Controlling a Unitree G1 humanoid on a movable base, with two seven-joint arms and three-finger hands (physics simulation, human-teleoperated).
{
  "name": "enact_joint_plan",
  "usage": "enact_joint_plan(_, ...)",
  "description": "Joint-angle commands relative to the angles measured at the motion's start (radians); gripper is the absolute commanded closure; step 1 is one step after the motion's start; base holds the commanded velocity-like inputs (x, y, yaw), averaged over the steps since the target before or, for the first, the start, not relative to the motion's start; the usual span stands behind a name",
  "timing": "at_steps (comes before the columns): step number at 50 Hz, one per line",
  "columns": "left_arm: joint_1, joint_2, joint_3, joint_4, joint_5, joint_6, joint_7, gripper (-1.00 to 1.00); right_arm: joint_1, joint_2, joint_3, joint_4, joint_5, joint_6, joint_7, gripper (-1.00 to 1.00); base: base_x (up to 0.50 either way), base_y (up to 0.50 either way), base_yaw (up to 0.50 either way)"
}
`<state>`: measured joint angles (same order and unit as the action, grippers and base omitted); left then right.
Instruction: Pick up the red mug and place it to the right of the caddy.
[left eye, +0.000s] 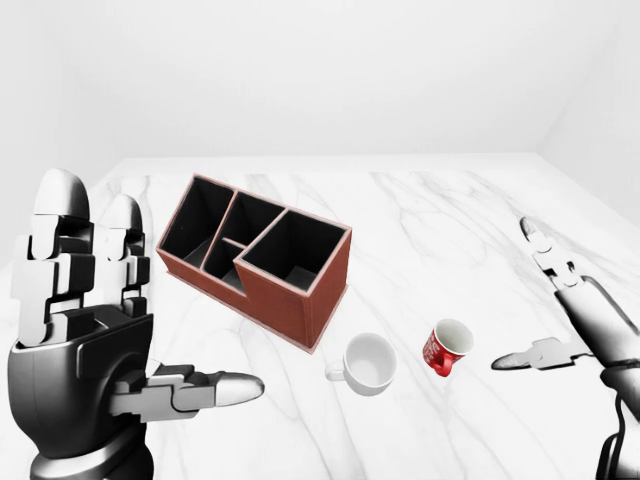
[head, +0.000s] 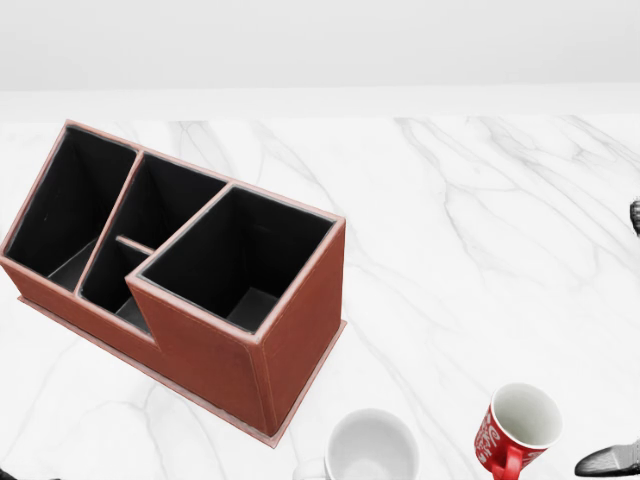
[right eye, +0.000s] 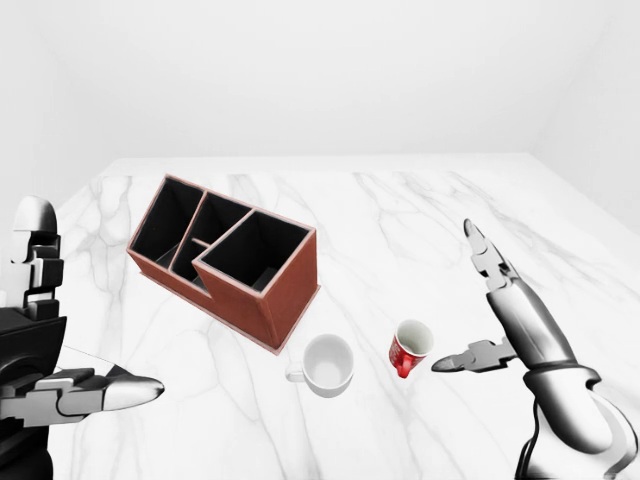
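The red mug (left eye: 446, 348) with a white inside stands upright on the marble table, right of a white mug (left eye: 368, 363). The brown leather caddy (left eye: 258, 255) with black compartments sits to the upper left of both mugs. My right hand (right eye: 480, 300) is open, fingers spread, just right of the red mug and apart from it; its thumb tip (head: 608, 460) shows at the head view's lower right. My left hand (left eye: 90, 330) is raised at the left of the left-eye view, open and holding nothing.
The white marble table (left eye: 440, 230) stretches to the right of the caddy and toward the top of the views. White walls close the scene behind it.
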<state>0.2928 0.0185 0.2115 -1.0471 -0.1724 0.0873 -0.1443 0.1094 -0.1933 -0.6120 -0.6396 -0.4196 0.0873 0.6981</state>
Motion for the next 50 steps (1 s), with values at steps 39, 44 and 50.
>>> enact_joint_plan(39,0.012,-0.092,0.014,0.036,0.075,0.0,-0.103,-1.0,-0.049,-0.071,0.131,0.452,-0.029,0.0,0.0,-1.0,0.0,0.0,0.0)
enact_joint_plan(44,0.008,-0.092,0.029,0.023,0.065,0.0,-0.104,-1.0,-0.056,-0.082,0.143,0.466,-0.032,0.0,0.0,-1.0,0.0,0.0,0.0)
enact_joint_plan(50,0.01,-0.095,0.025,0.023,0.07,0.0,-0.107,-1.0,-0.068,-0.098,0.15,0.531,-0.031,0.0,-0.016,-1.0,0.0,0.0,0.0)
